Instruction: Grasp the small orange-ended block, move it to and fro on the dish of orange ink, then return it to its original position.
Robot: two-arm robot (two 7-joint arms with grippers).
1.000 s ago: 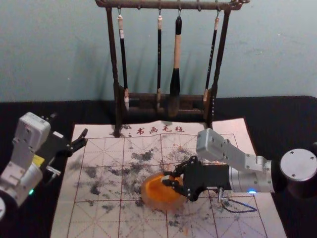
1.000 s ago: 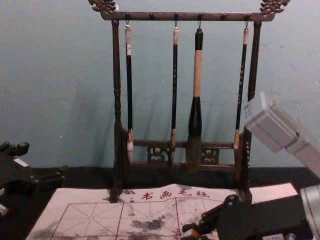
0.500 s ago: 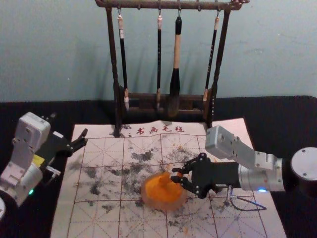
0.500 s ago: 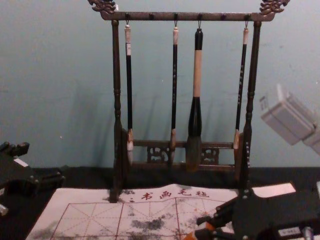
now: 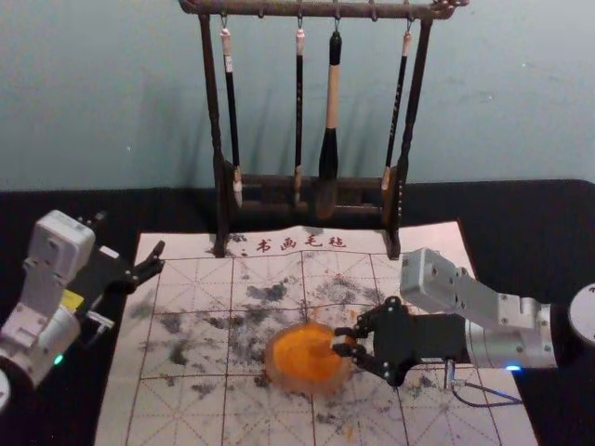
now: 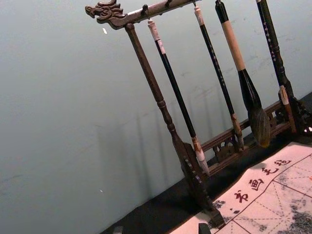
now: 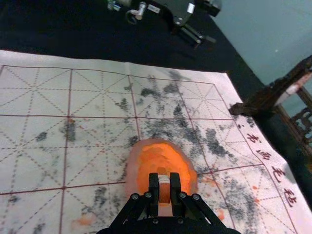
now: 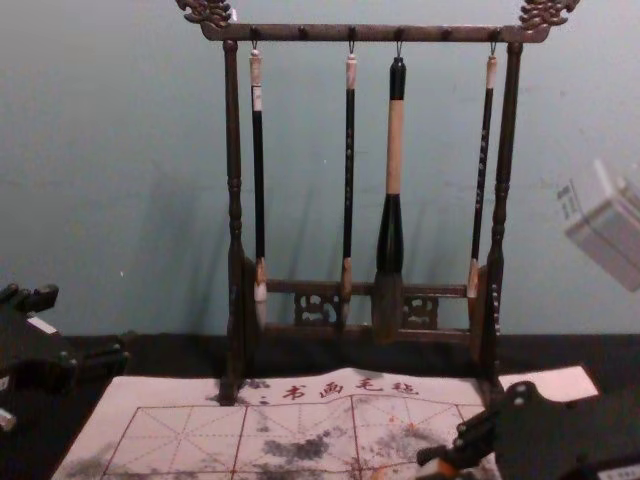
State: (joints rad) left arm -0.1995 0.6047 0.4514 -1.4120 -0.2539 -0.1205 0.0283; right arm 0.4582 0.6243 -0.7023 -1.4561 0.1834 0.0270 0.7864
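The right gripper (image 5: 344, 343) has shifted toward 3 o'clock, fingers closed on the block (image 7: 164, 191), now by the ink dish's (image 5: 274, 369) 3 o'clock edge. Mat (image 5: 186, 409) separates dish from brush rack (image 5: 219, 206) at 12; left gripper (image 5: 130, 234), fingers apart, at 10.

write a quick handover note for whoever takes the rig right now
Right gripper: shut on the orange-ended block, at the right-hand side of the ink dish.
Left gripper: open and idle, by the far left corner of the calligraphy mat.
Done: block grasped and brought to the dish. Whether it touches the ink, or how many strokes are made, I can't tell.
Left: finish any to-and-fro, then return the block; its original spot isn't identifiable here.
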